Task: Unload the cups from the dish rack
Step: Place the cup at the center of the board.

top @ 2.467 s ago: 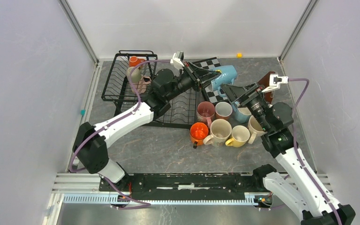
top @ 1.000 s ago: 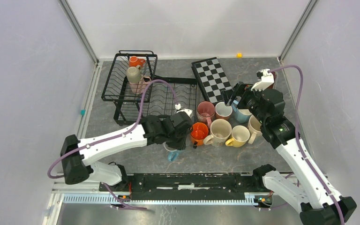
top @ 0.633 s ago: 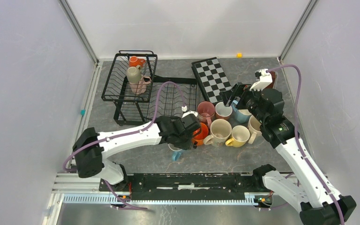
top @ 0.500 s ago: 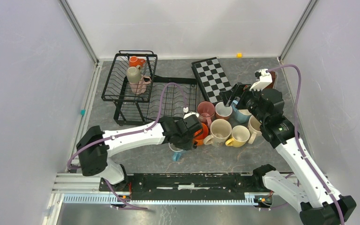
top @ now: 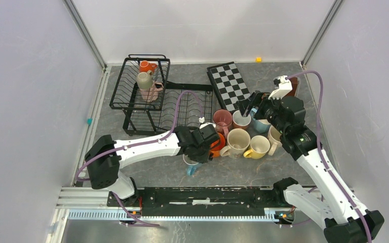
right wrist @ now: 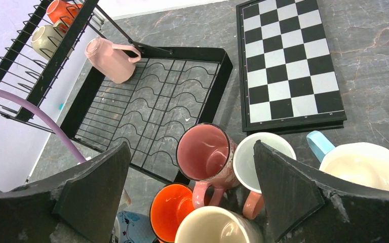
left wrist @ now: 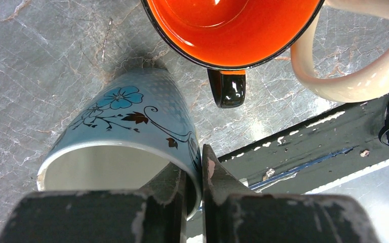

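My left gripper [top: 192, 161] is shut on the rim of a light blue flowered cup [left wrist: 126, 111], one finger inside and one outside. The cup hangs tilted, its base at or just above the table, next to the orange cup [left wrist: 228, 30]. Several cups stand clustered on the table: orange [top: 215, 144], cream [top: 237, 142], yellow [top: 258, 146], pink [top: 222, 120] and white [top: 241, 119]. The black dish rack [top: 182, 109] holds an orange [top: 145, 66], a beige [top: 143, 80] and a pink cup [top: 153, 92] in its basket part. My right gripper [right wrist: 191, 147] is open and empty above the cluster.
A black-and-white checkerboard [top: 229, 81] lies behind the cluster. A light blue cup [top: 260, 123] and a cream one [top: 275, 136] sit under the right arm. The black base rail [top: 207, 195] runs along the near edge. Walls close in left, right and back.
My left arm has carried the blue cup from above the checkerboard down to the near table beside the orange cup. In the last half second it barely moved. The right gripper shifted slightly.
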